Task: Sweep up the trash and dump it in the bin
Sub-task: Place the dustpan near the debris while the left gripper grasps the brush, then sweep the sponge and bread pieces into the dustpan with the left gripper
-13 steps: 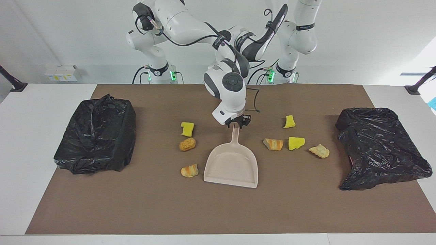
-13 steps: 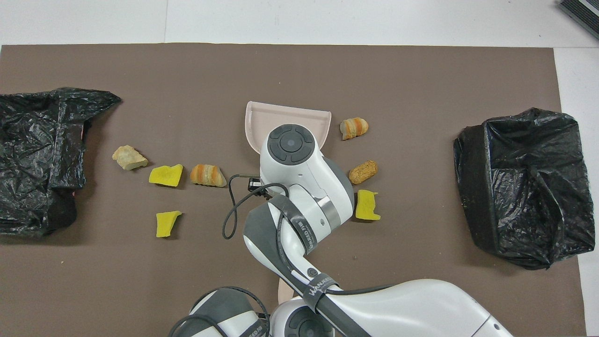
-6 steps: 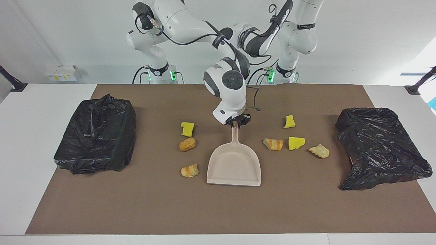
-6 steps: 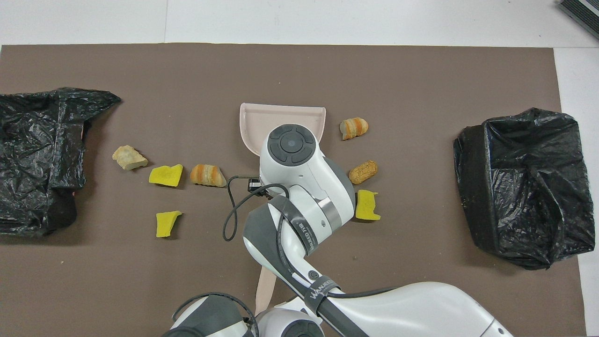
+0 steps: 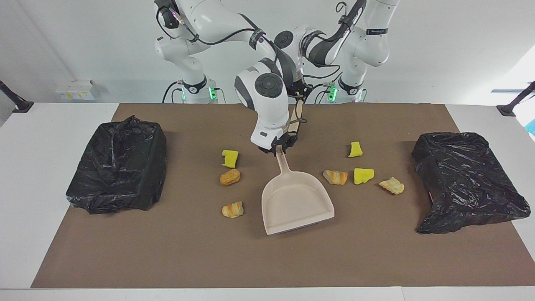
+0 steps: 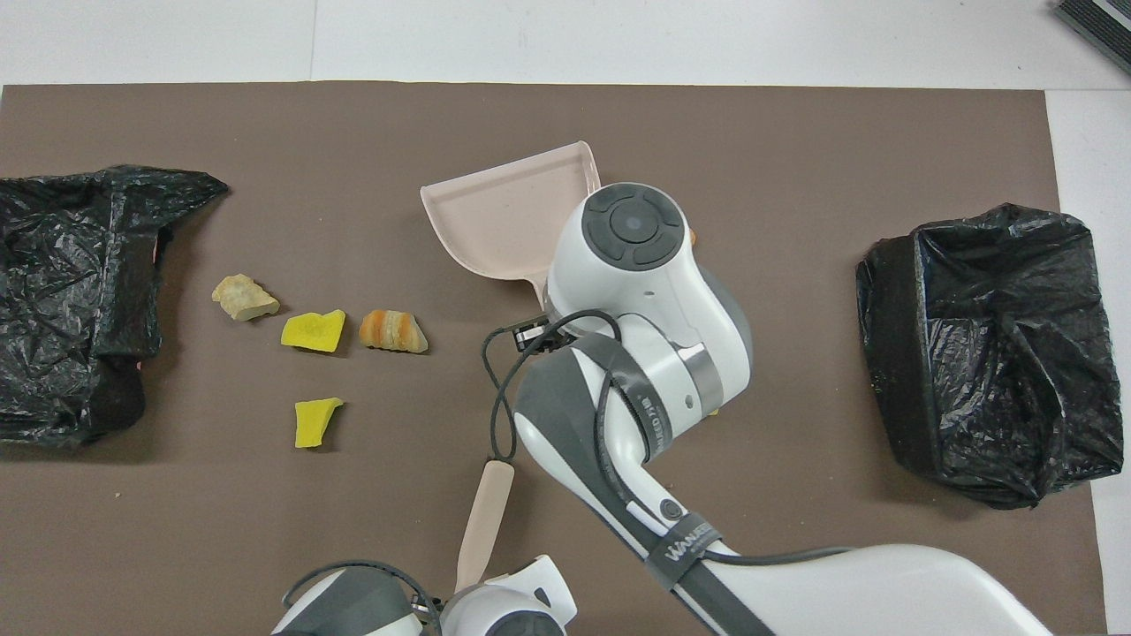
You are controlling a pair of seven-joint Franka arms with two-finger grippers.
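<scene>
- Table [image 5: 42, 175]: carries a brown mat [image 5: 209, 259] under both end effectors.
- Bags [image 5: 119, 165]: two black bags, one at each end of the mat, both well apart from the end effectors.
- Dustpan [image 5: 296, 200]: the beige pan lies just below the right end effector [image 5: 279, 147]. Its handle runs up into that end effector. Its open mouth points away from the robots, angled toward the left arm's end.
- Right end effector: fingers closed on the tip of the dustpan handle.
- Left end effector [image 5: 297, 90]: raised over the mat edge nearest the robots, closer to them than the right end effector. Fingers closed on a beige stick [image 5: 298, 113] that hangs down from it.
- Trash [image 5: 229, 158]: seven scraps on the mat. Three lie near the right end effector, toward the right arm's end. Four lie toward the left arm's end. None is in the dustpan.
</scene>
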